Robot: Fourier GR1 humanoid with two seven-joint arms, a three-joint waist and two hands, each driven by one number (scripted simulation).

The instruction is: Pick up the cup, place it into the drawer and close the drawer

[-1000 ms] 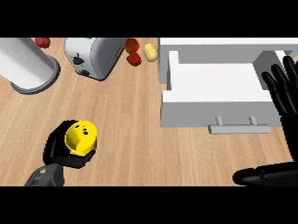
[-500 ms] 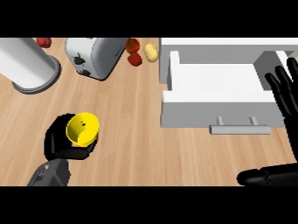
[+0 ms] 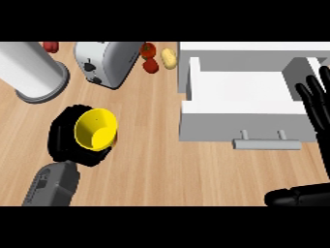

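A yellow cup (image 3: 96,129) is held at the left of the counter, its open mouth turned up toward the view. My left hand (image 3: 66,140) is curled round it from the left and below, hiding most of its outside. To the right stands the white drawer (image 3: 193,116), pulled open, with a grey handle (image 3: 266,143) on its front. My right hand (image 3: 327,104) rests open, fingers up, at the right edge beside the drawer.
A silver toaster (image 3: 108,63) stands behind the cup. A white cylinder on a grey base (image 3: 21,70) is at the back left. Red and yellow produce (image 3: 158,58) lies by the drawer's back left corner. Bare wooden counter (image 3: 160,169) lies in front of the drawer.
The left hand has lifted the cup a little up and to the right, and the cup has tipped so that its mouth now shows a little more fully. The right hand has not moved.
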